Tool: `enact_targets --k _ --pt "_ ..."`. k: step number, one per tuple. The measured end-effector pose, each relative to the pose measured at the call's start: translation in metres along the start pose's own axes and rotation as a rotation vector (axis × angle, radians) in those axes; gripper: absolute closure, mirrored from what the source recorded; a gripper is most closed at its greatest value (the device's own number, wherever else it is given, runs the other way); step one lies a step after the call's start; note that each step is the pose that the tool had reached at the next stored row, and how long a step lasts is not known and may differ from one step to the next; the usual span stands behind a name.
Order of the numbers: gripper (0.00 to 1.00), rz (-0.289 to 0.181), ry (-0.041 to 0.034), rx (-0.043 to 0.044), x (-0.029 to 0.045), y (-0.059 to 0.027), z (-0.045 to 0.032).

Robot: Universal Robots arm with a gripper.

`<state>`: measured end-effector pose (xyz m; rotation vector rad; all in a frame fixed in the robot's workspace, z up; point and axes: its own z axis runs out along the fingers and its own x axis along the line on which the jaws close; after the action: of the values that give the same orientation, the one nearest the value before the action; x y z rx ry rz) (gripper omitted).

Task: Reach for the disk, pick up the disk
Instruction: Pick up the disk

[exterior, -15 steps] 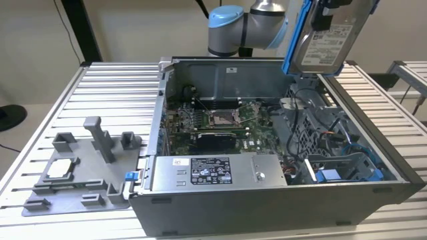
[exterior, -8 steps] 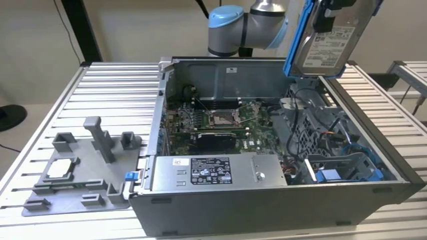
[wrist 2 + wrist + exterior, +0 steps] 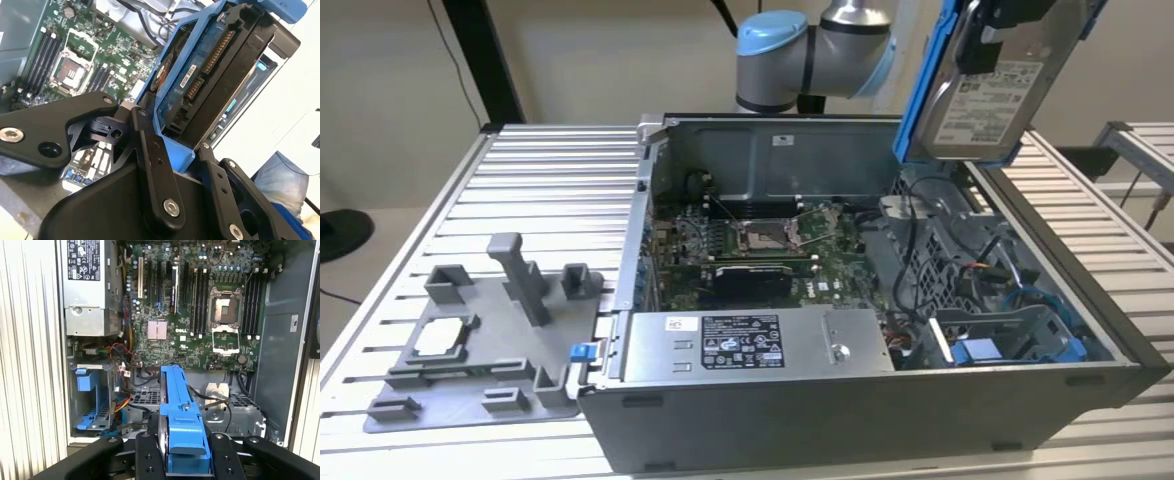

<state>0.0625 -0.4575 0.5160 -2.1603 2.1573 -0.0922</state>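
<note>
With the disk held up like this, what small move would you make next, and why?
Probably a short, straight lift, keeping the grip. The hand is shut on the disk, which hangs above the open computer case. In the first wrist view, cables and the motherboard lie below it.

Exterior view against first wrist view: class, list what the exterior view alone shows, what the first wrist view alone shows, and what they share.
Exterior view alone: the disk's white label, the arm's blue-capped joint, and a grey fixture on the slatted table.

First wrist view alone: the pink square heatsink and the gripper closed on the disk's blue bracket.

Shared: the open computer case, its motherboard, the labelled grey box, and the lifted disk.
</note>
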Motion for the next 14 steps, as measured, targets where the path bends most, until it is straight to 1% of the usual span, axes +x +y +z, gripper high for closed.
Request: enact_targets --k 3,14 --pt "1.0 0.0 0.0 0.0 0.0057 -0.0005 -0.0001" --pt "1.0 0.0 -0.0001 0.0 0.023 -0.0023 -0.0002"
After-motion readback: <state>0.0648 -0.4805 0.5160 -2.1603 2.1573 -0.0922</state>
